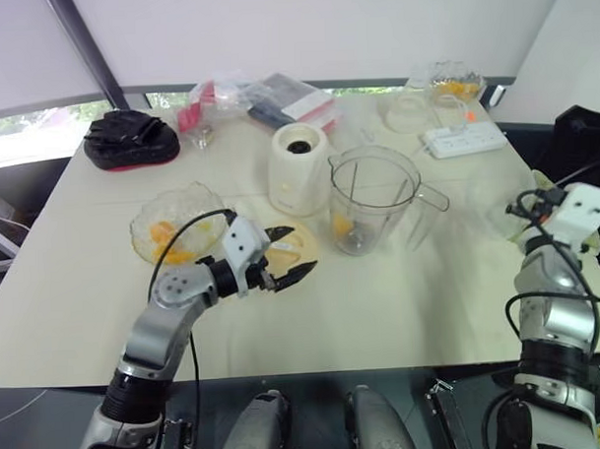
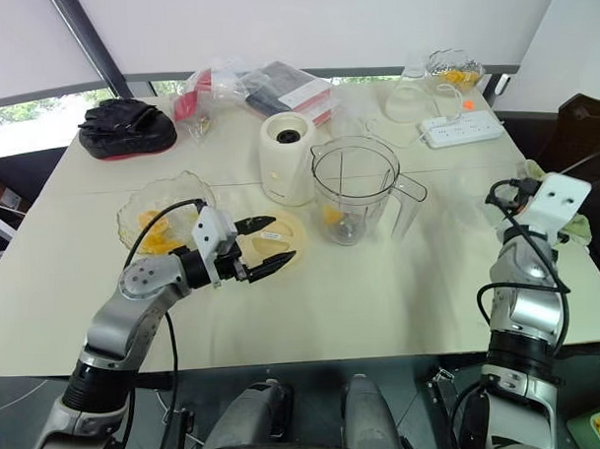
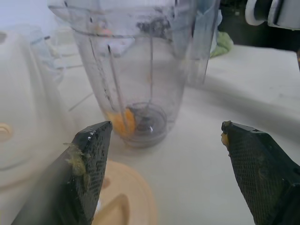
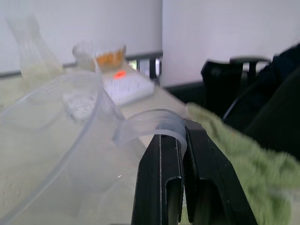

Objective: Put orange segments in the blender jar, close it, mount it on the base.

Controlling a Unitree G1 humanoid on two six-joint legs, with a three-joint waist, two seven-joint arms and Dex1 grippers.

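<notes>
Blender jar (image 1: 373, 197) clear plastic (glossy); table (image 1: 401, 300) matt.

Two head cameras look forward and down from above the table (image 1: 402, 310), sharing the blender jar (image 1: 371, 197) at twelve o'clock. The left wrist camera peers close between its open fingers (image 3: 89, 159) at that same jar, while the right wrist camera faces two o'clock past a clear container's handle (image 4: 154, 124) pinched close up.
</notes>
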